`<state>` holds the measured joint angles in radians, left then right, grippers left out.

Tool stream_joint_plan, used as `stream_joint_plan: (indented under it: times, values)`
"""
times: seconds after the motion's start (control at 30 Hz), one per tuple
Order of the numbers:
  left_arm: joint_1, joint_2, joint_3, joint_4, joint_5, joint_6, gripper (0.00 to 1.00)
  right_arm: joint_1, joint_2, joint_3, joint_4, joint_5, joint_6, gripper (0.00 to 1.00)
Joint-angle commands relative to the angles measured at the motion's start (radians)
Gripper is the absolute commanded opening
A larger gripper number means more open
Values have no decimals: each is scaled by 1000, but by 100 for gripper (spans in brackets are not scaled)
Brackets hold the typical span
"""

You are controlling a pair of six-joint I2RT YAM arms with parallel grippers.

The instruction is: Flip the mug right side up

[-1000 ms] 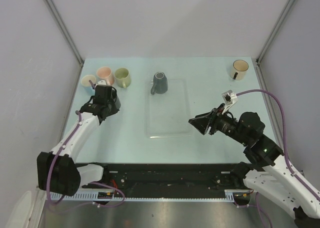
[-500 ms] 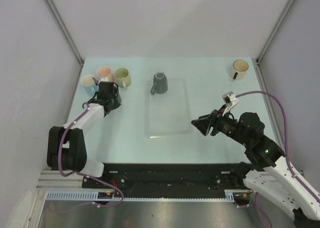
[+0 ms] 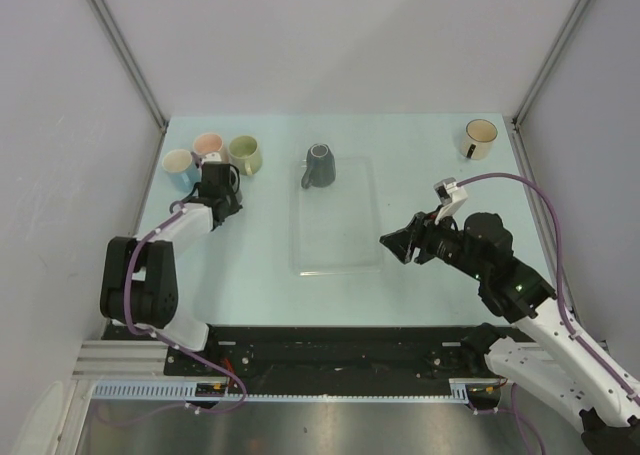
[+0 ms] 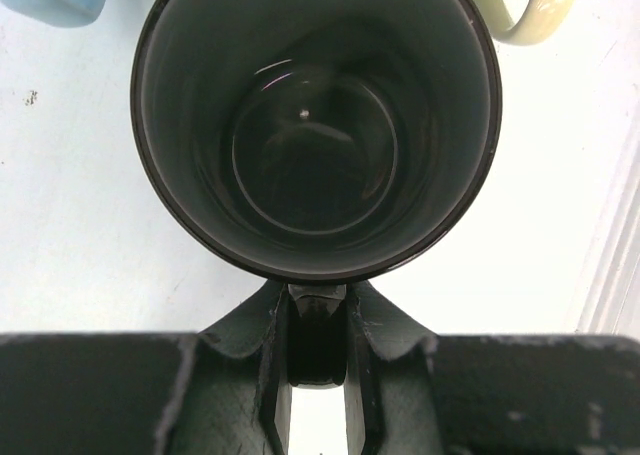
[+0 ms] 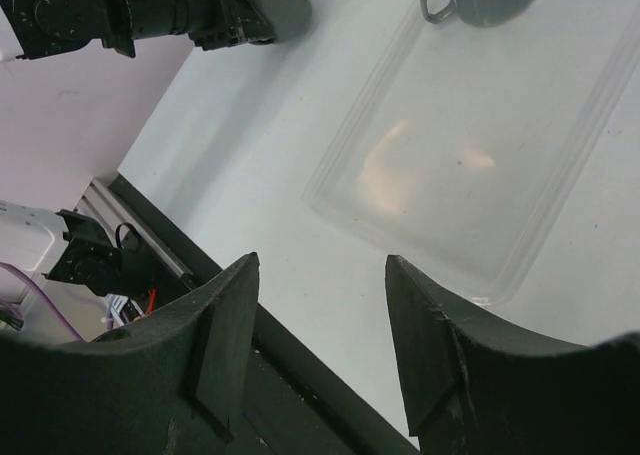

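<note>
Mugs stand on the pale desk in the top view. The grey mug sits on the clear tray, bottom up I think, so it needs turning. It looks hard, smooth and easy to break. Its handle is the best place to pinch. There is room around it. The right gripper waits near the tray.

From the left wrist, the left gripper is clenched on a dark mug that faces mouth up.

From the right wrist, that gripper's fingers are apart and hold nothing.
</note>
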<state>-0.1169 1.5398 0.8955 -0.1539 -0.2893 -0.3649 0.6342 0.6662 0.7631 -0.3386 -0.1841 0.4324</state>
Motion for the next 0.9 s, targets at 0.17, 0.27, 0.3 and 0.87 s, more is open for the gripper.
stream_joint_plan:
  times: [0.17,0.27,0.3,0.87]
  values:
    - [17,25,8,99,-19,-3,0,-4,3,28,26,-2,-18,58]
    - [17,43,25,58,-14,-6,0,-5,1,27,26,-2,-17,58]
    - [17,49,32,51,-13,-6,0,-7,1,27,26,-2,-17,58]
    - [31,102,68,-3,67,-55,36,-11,-17,28,18,-9,-7,58]
